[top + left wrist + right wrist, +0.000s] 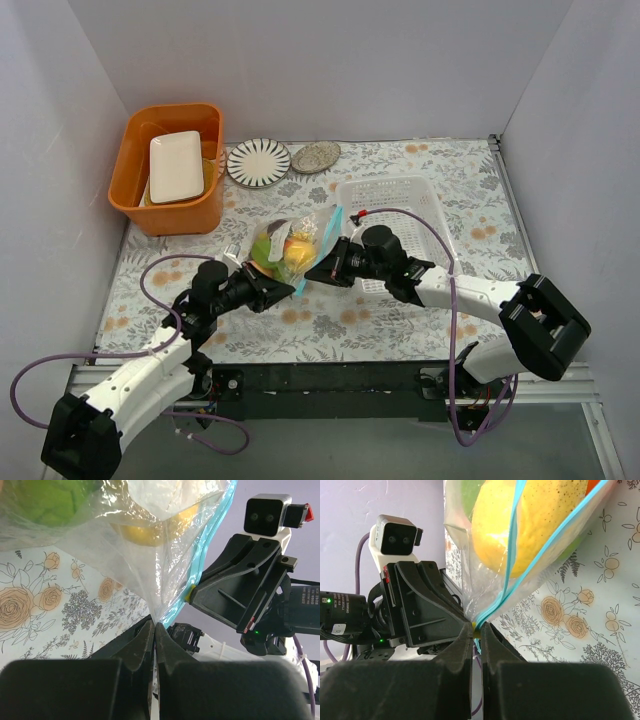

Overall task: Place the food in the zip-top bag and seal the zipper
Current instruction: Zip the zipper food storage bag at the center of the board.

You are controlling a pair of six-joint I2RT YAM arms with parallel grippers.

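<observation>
The clear zip-top bag [288, 245] lies mid-table between my arms, filled with food: a yellow fruit [530, 525] and a green fruit [55, 502] show through the plastic. The light blue zipper [512, 560] runs along its mouth. My left gripper [155, 626] is shut on the bag's lower corner, close to the zipper's end [200, 575]. My right gripper [479, 627] is shut on the small yellow slider tab [478, 625] at the zipper's end. In the top view the left gripper [278, 287] and right gripper [312, 272] nearly meet at the bag's near end.
A white lattice basket [400, 215] stands behind the right arm. An orange bin [170, 170] with a white tray stands at the back left. A striped plate [258, 162] and a smaller patterned plate [316, 156] lie at the back.
</observation>
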